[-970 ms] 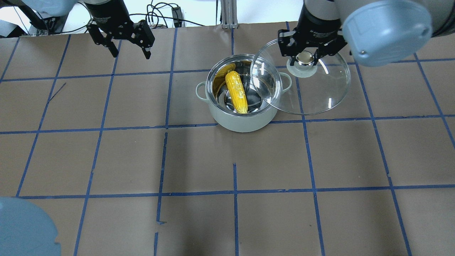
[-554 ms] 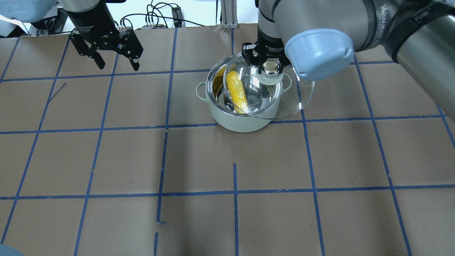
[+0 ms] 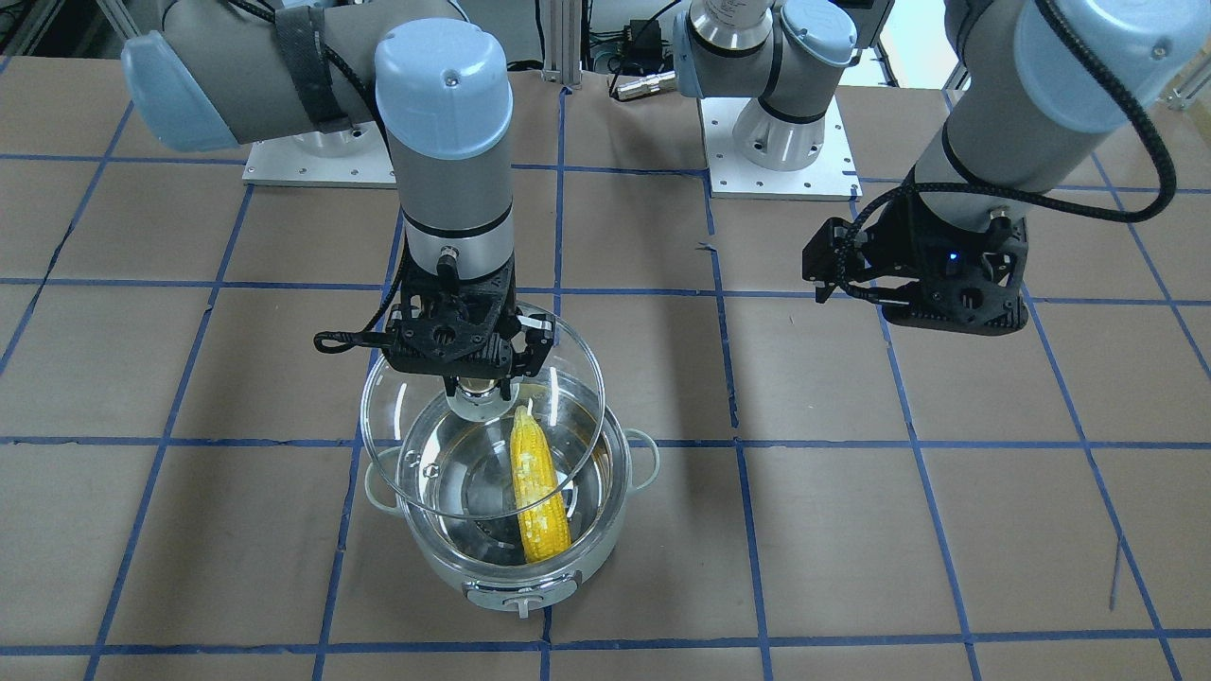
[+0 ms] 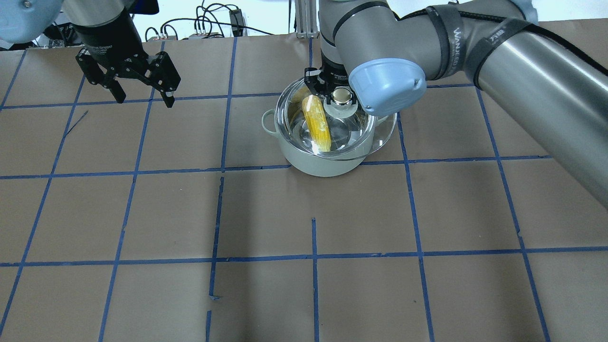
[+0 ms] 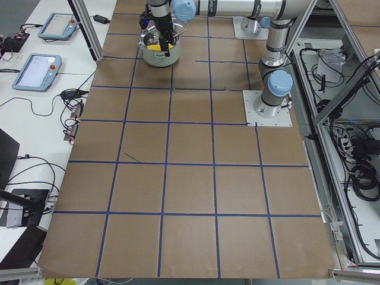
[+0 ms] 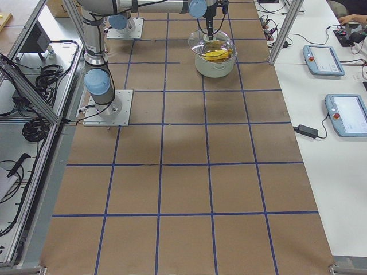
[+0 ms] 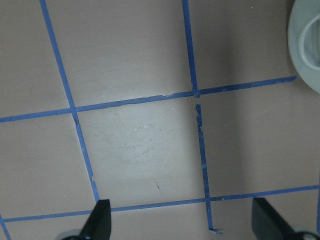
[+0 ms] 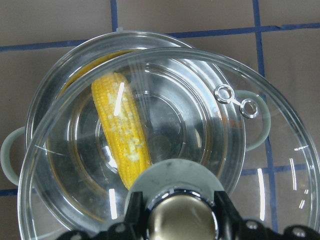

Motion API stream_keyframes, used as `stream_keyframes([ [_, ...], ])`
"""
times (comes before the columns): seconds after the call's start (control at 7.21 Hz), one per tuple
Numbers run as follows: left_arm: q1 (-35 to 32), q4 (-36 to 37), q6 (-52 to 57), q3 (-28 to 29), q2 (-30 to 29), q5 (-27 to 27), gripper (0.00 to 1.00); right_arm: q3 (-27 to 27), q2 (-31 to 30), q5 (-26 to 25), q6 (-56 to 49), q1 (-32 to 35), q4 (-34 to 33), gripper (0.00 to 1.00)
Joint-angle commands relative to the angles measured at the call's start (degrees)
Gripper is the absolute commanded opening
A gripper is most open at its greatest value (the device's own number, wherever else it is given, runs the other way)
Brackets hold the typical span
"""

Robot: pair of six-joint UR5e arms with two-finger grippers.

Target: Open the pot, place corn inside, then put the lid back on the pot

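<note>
The mint-white pot stands on the table with the yellow corn lying inside it, as the front view also shows. My right gripper is shut on the knob of the clear glass lid. It holds the lid just above the pot, shifted a little toward my right, not seated on the rim. The right wrist view looks through the lid at the corn. My left gripper is open and empty, well to the pot's left.
The table is brown paper with a blue tape grid. The pot's loop handle sticks out on its left side. The left wrist view shows bare table and the pot's edge. Cables lie beyond the far edge.
My right gripper has carried the lid leftward from beside the pot to over its opening. My left gripper has moved further left, away from the pot, still open.
</note>
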Motion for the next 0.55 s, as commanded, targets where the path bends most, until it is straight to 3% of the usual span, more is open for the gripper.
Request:
stream_keyframes([
  [0.0,0.04,0.15,0.22,-0.1,0.35,-0.43,1.0,-0.03,1.78,0.21,0.05,0.52,-1.6,0.36],
  [0.42,-0.13,0.33,0.14,0.42,0.18,-0.52,1.0,-0.03,3.89,0.47,0.31,1.49,-4.24,0.36],
])
